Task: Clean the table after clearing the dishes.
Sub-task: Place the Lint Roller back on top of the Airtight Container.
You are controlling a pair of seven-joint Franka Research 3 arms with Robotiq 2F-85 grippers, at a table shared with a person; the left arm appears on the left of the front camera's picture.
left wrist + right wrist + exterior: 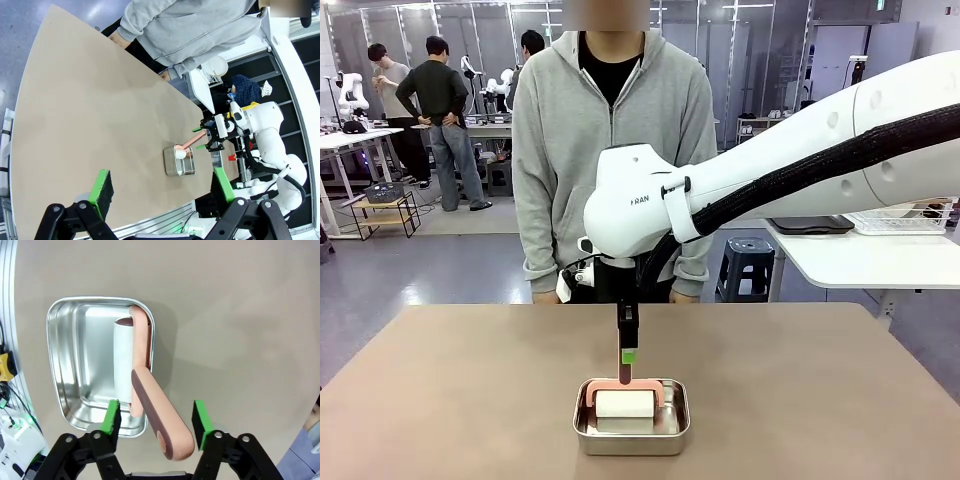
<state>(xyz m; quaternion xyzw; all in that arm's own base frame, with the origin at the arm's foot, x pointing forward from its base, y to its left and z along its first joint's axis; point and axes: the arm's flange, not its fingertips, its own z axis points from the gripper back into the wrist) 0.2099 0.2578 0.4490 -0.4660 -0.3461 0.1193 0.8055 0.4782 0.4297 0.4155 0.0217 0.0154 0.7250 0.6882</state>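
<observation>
- Hanging over the near middle of the table point(470, 380), the right gripper point(628, 366) points down at a steel pan point(632, 436) holding a pink-handled white roller point(625, 403).
- Right wrist view: its green pads point(111, 416) stand spread either side of the handle, touching neither side.
- Left wrist view: the left gripper point(162, 190) hovers wide open off the table's edge, well apart from the pan.
- A person point(610, 140) stands at the far side.
</observation>
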